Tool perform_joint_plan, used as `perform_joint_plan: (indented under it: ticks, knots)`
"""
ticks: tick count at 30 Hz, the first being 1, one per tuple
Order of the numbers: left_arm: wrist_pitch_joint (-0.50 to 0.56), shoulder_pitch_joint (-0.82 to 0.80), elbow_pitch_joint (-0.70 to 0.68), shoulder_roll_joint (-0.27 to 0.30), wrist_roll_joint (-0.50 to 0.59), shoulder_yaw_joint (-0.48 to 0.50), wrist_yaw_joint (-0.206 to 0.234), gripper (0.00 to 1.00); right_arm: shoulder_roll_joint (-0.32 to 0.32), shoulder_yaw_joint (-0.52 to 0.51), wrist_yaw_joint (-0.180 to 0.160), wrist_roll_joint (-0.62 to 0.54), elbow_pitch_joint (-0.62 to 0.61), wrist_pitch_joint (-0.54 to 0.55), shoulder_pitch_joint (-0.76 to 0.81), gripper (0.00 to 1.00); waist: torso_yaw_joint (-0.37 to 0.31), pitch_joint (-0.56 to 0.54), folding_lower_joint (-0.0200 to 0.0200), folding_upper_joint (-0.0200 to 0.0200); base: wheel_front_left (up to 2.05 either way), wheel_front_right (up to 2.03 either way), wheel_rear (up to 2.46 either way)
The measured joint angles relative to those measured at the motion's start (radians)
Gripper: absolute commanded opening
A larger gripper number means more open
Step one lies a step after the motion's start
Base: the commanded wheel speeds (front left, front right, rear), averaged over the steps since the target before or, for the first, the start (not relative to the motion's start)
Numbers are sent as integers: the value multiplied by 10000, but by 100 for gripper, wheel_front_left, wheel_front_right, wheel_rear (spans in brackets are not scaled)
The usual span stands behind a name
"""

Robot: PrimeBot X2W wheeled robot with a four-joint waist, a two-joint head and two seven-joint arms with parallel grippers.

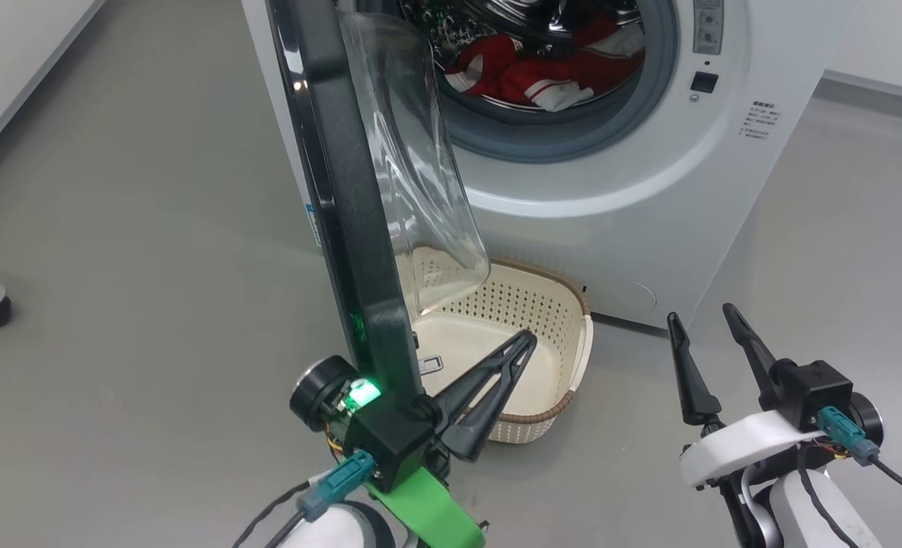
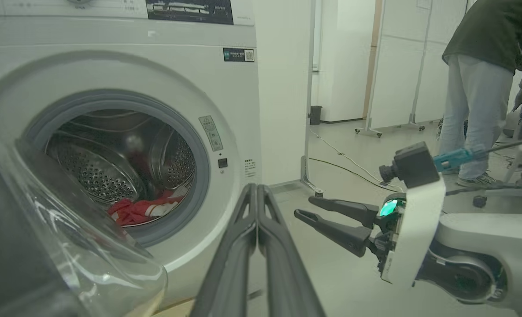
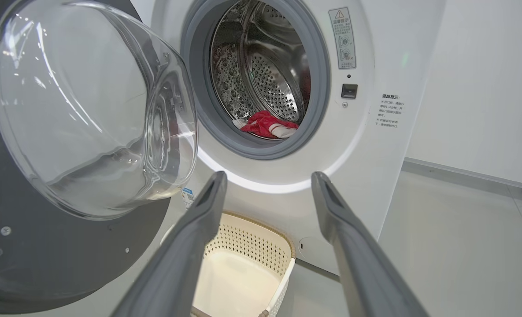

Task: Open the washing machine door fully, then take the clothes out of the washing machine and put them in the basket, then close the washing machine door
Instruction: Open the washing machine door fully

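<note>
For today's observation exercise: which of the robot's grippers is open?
The right gripper: its fingers stand apart, while the left gripper has them pressed together.

The washing machine [image 1: 618, 221] stands on the floor [image 1: 116, 228]; the clothes [image 1: 542, 72] lie in its drum, low at the front; its door [image 1: 352, 190] stands swung out to the left; the basket [image 1: 565, 320] sits on the floor just before the machine, below the drum, partly behind the door; the left end effector [image 1: 530, 339] is over the basket, just right of the door; the right end effector [image 1: 700, 313] is right of the basket, apart from it.
</note>
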Motion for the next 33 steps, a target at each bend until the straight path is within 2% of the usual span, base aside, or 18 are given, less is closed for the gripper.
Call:
perform_joint_plan:
  ticks: [6, 9, 16, 33]
  knots:
    - [823, 420, 792, 6, -92, -173, 8, 0, 31, -67, 2, -100, -2, 0, 0, 100, -50, 172, 0, 0, 0, 0, 0]
    - [1012, 523, 1087, 8, -146, -65, 163, 0, 42, -134, 35, -100, -10, 0, -9, 100, -59, 273, 0, 0, 0, 0, 0]
    - [1120, 524, 1352, 8, -146, 364, 539, 0, 63, -232, 86, -163, -6, 0, -14, 100, -30, 390, 0, 0, 0, 0, 0]
    - [1103, 543, 1390, 46, -146, 857, 1007, 0, 105, -391, 222, -261, 0, 0, -65, 100, 164, 628, 0, 0, 0, 0, 0]
